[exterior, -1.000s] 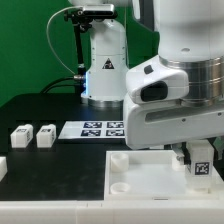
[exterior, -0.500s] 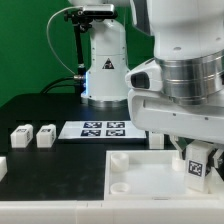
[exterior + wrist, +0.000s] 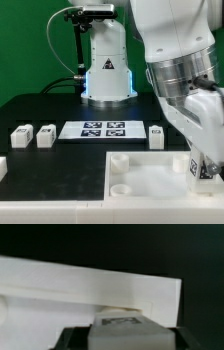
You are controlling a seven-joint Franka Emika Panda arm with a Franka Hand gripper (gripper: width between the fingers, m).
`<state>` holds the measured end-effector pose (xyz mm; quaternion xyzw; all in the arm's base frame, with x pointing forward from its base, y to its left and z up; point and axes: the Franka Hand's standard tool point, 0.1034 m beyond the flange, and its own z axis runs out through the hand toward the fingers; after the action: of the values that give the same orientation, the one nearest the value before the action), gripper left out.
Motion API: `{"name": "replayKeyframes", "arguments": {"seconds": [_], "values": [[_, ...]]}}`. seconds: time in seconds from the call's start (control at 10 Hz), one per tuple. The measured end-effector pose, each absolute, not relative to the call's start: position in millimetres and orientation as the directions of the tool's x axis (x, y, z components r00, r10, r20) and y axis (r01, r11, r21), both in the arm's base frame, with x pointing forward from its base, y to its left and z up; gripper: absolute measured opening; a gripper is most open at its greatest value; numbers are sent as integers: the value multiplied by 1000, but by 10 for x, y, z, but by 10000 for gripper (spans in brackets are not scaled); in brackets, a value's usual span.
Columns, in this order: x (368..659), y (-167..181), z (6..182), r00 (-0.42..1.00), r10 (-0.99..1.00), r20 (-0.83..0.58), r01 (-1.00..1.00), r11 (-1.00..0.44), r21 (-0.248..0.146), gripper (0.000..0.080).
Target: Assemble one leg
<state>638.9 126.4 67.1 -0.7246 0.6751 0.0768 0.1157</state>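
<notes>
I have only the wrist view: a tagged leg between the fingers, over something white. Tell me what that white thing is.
Observer: It is the tray, a large white square piece with round sockets at its corners. The gripper holds the leg by the tray's edge on the exterior view's right.
Operator: Count the loose legs.
Observer: Three are in full sight on the black table. The first loose leg and the second loose leg stand side by side on the exterior view's left, and the third loose leg is just right of the marker board.
Operator: Place the marker board.
Observer: It lies flat beyond the tray, in front of the white robot base.
</notes>
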Motion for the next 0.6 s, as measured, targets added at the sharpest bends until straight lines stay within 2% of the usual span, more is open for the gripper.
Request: {"name": "replayKeyframes", "arguments": {"seconds": [0.1, 0.2, 0.3, 0.4, 0.5, 0.6], "values": [[6388, 1269, 670, 112, -958, -265, -993, -96, -73, 394], [6388, 1266, 669, 176, -949, -260, -983, -158, -90, 534], [6389, 1229, 665, 300, -922, -243, -953, -278, -121, 534], [6366, 1208, 669, 494, -844, -208, -869, -474, -139, 636], [6352, 1243, 704, 637, -751, -174, -771, -623, -134, 636], [6360, 1239, 693, 722, -674, -155, -692, -705, -158, 646]]}}
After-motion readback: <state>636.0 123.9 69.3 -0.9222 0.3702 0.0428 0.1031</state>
